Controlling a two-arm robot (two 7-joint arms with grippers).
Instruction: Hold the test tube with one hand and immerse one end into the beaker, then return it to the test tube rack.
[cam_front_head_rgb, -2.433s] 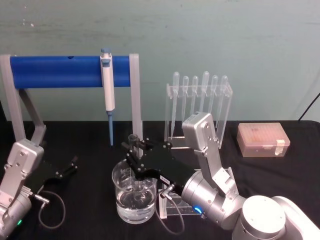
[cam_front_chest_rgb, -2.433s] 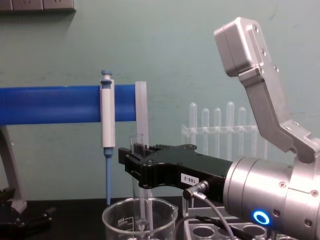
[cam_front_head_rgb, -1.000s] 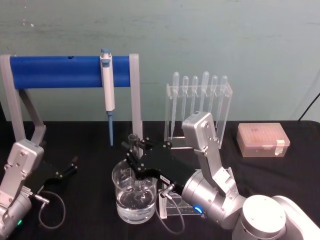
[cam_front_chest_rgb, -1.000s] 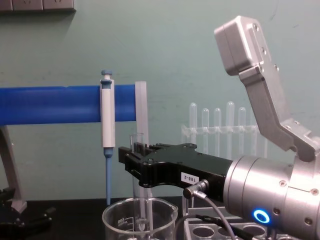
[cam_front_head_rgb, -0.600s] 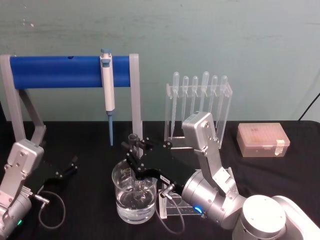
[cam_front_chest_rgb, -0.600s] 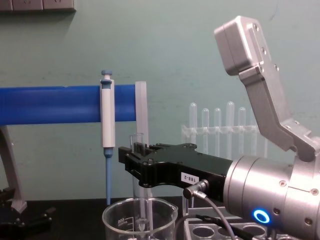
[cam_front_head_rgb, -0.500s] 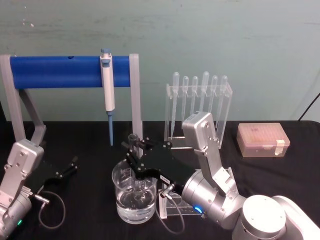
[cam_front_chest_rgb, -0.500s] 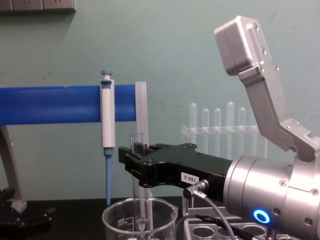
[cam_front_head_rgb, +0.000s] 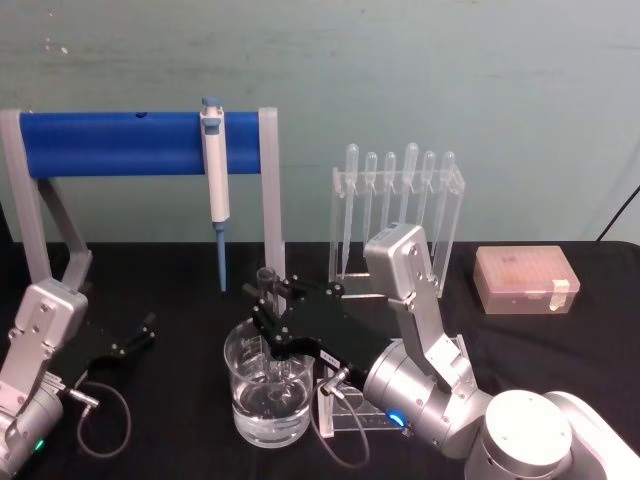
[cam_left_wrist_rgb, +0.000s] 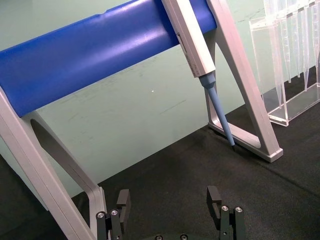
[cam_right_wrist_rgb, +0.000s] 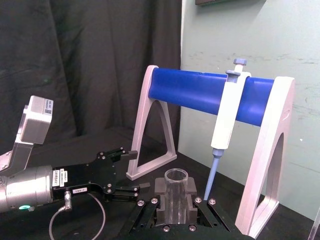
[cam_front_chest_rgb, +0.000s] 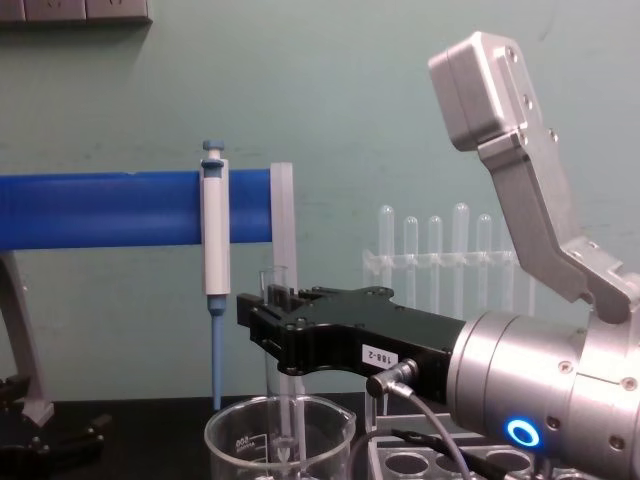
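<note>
Currently your right gripper pinches the test tube upright, its lower end inside the beaker. Your left gripper sits spread.

A black desk carries a grey-legged stand with a blue crossbar along its far edge at the left. A clear pipette rack stands mid-far, and a peach box sits toward the right edge. Near the front edge stand the beaker and, just beside it, the test tube rack.

White label on the right hand, seemingly "188-2" upside down; beaker print unreadable.
</note>
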